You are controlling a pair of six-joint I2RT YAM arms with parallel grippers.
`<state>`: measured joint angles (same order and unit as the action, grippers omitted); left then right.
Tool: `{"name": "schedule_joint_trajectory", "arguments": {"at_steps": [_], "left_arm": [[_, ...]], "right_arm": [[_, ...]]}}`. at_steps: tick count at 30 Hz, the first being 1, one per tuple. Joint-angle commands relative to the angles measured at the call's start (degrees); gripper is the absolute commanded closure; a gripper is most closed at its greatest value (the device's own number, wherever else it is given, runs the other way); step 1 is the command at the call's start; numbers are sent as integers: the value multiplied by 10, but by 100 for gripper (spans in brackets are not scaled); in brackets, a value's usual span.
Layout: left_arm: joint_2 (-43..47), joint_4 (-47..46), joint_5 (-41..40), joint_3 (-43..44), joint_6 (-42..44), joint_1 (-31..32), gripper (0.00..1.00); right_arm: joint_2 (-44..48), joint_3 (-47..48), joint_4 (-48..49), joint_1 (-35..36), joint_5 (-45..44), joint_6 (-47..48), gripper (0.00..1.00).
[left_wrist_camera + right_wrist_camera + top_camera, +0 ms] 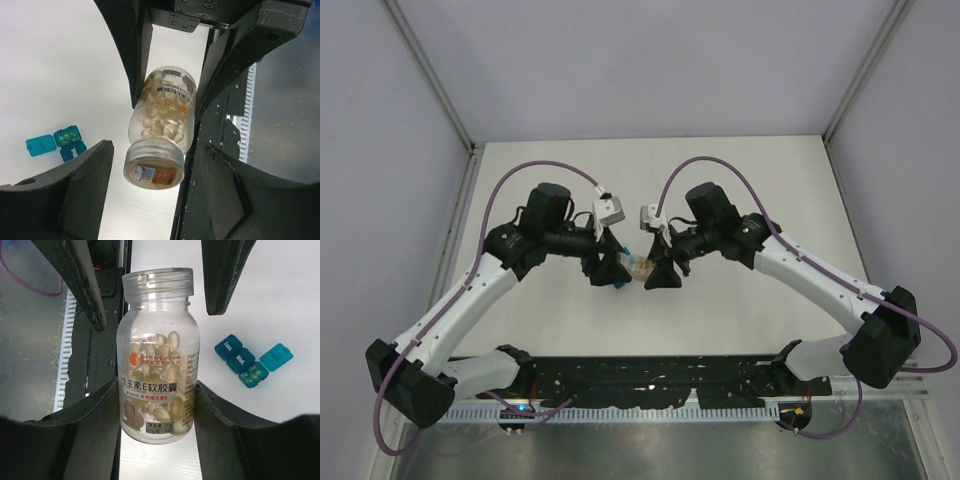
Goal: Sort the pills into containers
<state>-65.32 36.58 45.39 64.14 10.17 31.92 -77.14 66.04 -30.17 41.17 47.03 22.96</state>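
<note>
Left jaws [153,152]: wide, straddling the bottle's cap [158,282], with a gap on both sides and no grip. Bottle [158,340]: clear, labelled, capped, part full of pale pills [172,340], runs from the left jaws into the right jaws. Right jaws [157,390]: clamped on the bottle body, touching both sides. Container strip [240,360]: teal, three compartments, on the table [750,180] outside both jaws, apart from the bottle. End lid [276,356] is open with pills inside, other two are shut.
</note>
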Motion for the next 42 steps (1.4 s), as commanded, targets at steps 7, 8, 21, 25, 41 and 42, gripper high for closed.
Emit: {"name": "schedule_joint_trajectory", "arguments": {"at_steps": [7,8,21,25,41,42], "left_arm": [[6,-15,48,-2,1,-12,68],[5,-12,52,-1,4,-12,79],[-46,173,81,75,223,-13,100],[-46,173,67,77,246,-13,100],[-28,104,24,77,178,-13,100],[-27,100,23,75,168,-13,100]], "right_arm": [[25,22,29,1,16,0,94],[24,21,29,1,16,1,94],[20,26,-3,2,51,31,94],[13,30,-17,2,58,40,94],[3,28,-12,9,47,36,94],[4,23,-7,9,45,33,94]]}}
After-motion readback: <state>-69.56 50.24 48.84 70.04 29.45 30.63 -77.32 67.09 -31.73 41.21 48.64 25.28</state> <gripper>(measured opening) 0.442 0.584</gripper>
